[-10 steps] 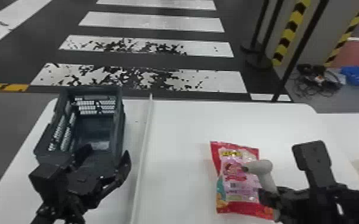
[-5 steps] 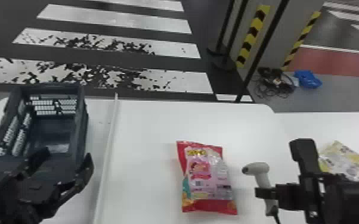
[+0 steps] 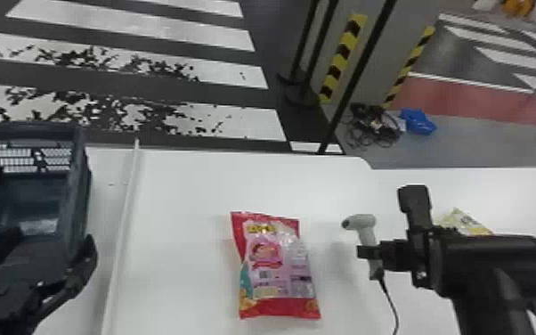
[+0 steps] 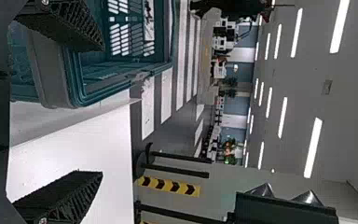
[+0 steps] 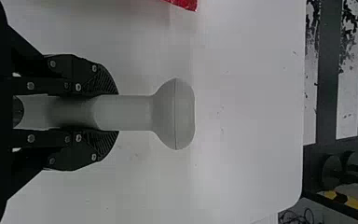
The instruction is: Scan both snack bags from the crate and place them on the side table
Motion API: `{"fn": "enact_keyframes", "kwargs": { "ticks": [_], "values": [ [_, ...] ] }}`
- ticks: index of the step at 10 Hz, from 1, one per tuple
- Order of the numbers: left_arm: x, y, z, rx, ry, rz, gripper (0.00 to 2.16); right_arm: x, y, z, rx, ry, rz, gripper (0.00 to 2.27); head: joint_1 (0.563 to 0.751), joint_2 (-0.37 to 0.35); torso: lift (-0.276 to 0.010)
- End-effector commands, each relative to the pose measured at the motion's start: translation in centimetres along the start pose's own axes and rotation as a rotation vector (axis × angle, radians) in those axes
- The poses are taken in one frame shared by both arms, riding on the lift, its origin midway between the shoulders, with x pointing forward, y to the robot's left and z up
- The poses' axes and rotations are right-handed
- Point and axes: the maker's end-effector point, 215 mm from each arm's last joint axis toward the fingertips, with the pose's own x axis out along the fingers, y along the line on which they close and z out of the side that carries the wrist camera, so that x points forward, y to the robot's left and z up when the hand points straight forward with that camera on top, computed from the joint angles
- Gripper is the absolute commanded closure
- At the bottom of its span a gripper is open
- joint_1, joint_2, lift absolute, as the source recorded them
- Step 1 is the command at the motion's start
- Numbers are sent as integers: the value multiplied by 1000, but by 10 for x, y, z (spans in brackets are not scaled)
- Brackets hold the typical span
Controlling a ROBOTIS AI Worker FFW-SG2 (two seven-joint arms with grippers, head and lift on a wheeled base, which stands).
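The head view has swung toward the robot's right, bringing more of the side table [image 3: 503, 191] into sight, and the scanner [image 5: 177, 114] has drawn away from the red snack bag [image 3: 276, 267]. A second ago its head overlapped the bag's edge in the head view; now a strip of bare worktop [image 3: 182, 245] shows between them. That retreat suggests the reading of this bag is finished, or at least paused, though nothing visible confirms that it registered. The right gripper [image 5: 117, 112] is closed around the scanner's handle, its fingers against both sides, with the cable [image 3: 394, 307] trailing below. The left gripper [image 4: 101, 111] is at the near end of the crate [image 3: 80, 187], its fingers spread wide with nothing between them. The red bag lies flat on the worktop, printed face up, between the raised white strip [image 3: 124, 214] and the scanner. A yellow bag [image 3: 467, 220] rests on the side table, partly hidden behind the right arm, so one of the two seems already delivered. What remains, most likely, is carrying the red bag over to join it. With the right gripper occupied, the free left one looks the natural choice; it would need to pinch the soft pack firmly enough that it does not slip or fold, and clear the scanner and its cable on the way across.
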Motion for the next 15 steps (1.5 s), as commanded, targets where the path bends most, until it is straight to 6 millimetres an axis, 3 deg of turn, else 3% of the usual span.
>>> {"fn": "enact_keyframes", "kwargs": {
  "ticks": [1, 4, 6, 10, 12, 14, 15],
  "values": [
    [1, 0, 0, 2, 0, 1, 39, 11, -11, 6, -9, -26, -14, 2256, 695, -320, -95],
    [2, 0, 0, 2, 2, 1, 39, 38, -27, 23, -46, -107, -19, 2256, 695, -333, -95],
    [7, -3, 2, 2, -4, -7, 39, 43, -42, 14, -34, -89, -34, 2256, 695, -345, -95],
    [7, -5, 2, 1, -4, -10, 39, 46, -51, 3, -25, -53, -42, 2253, 695, -350, -95],
    [6, -5, 2, 1, -4, -10, 39, 49, -47, -2, -15, -49, -29, 1703, 695, -350, -95],
    [7, -5, 4, 2, -7, -9, 39, 50, -47, -7, -12, -43, -34, 97, 695, -350, -95],
    [6, -5, 5, 2, -9, -11, 39, 49, -51, -8, -5, -44, -39, 26, 695, -350, -95]
  ]
}}
